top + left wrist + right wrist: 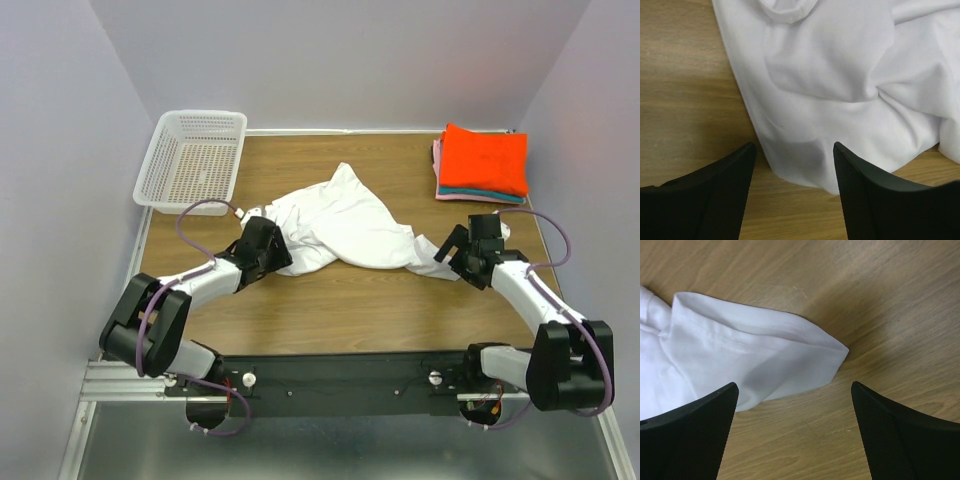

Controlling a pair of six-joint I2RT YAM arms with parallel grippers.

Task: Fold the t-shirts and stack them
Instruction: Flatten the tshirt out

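Observation:
A crumpled white t-shirt (345,228) lies in the middle of the wooden table (330,312). Folded t-shirts (484,160) are stacked at the back right, orange-red on top with teal and pink edges below. My left gripper (276,248) is low at the white shirt's left edge. In the left wrist view its jaws (794,150) stand apart, with the hem of the shirt (830,100) lying between the tips and not pinched. My right gripper (453,255) is open at the shirt's right end. A sleeve (760,357) lies just ahead of its fingertips (794,387), with bare wood between them.
A white plastic mesh basket (193,157) stands at the back left corner. Grey walls close in the table on three sides. Bare wood runs along the near edge between the two arm bases.

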